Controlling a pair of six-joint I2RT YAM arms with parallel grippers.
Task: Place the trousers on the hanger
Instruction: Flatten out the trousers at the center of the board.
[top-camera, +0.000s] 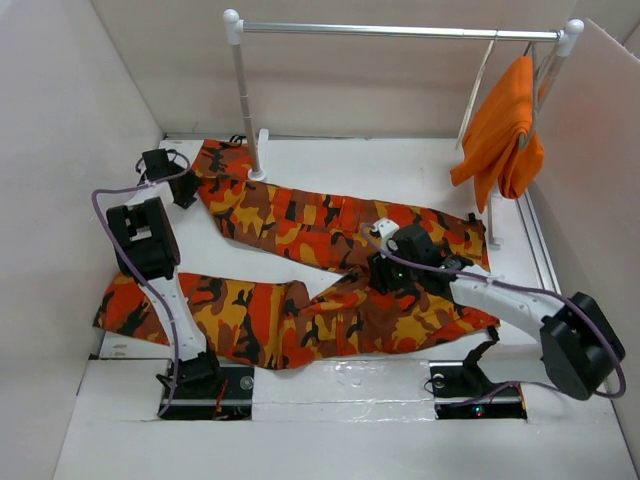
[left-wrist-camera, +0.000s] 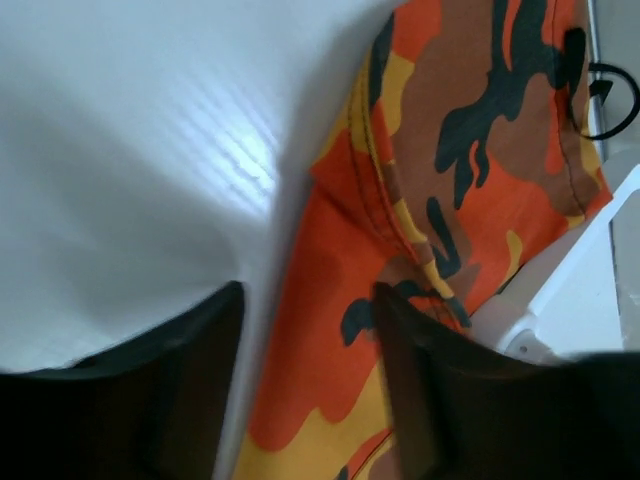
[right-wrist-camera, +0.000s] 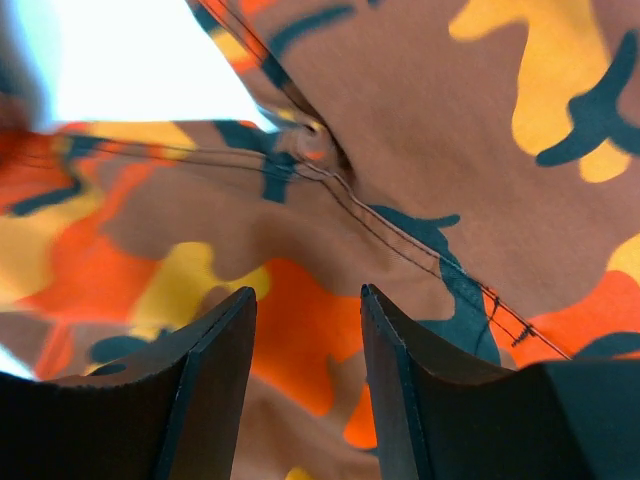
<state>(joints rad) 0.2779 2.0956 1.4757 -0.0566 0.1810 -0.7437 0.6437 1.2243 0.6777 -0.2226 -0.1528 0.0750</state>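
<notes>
**Sam:** The left pincer (top-camera: 187, 190) sits at the far left end of the trousers (top-camera: 300, 215), seen from above. The right pincer (top-camera: 388, 275) is over the middle.

**Mia:** Where is the hanger?

**Sam:** A thin pale hanger (top-camera: 478, 92) seems to hang on the rail (top-camera: 400, 31), by the orange cloth (top-camera: 500, 125). It is well apart from the trousers on the worktop (top-camera: 400, 175).

**Mia:** And the left wrist view?

**Sam:** The left pincer (left-wrist-camera: 307, 300) is spread over the cloth's edge and holds nothing.

**Mia:** The right wrist?

**Sam:** The right pincer (right-wrist-camera: 307, 300) is spread too, near a seam (right-wrist-camera: 400, 250).

**Mia:** What could go wrong?

**Sam:** I think a pincer could nip too little cloth, and it could slip out. The trousers lie right by the post (top-camera: 247, 110), so a pull could snag there.
</notes>
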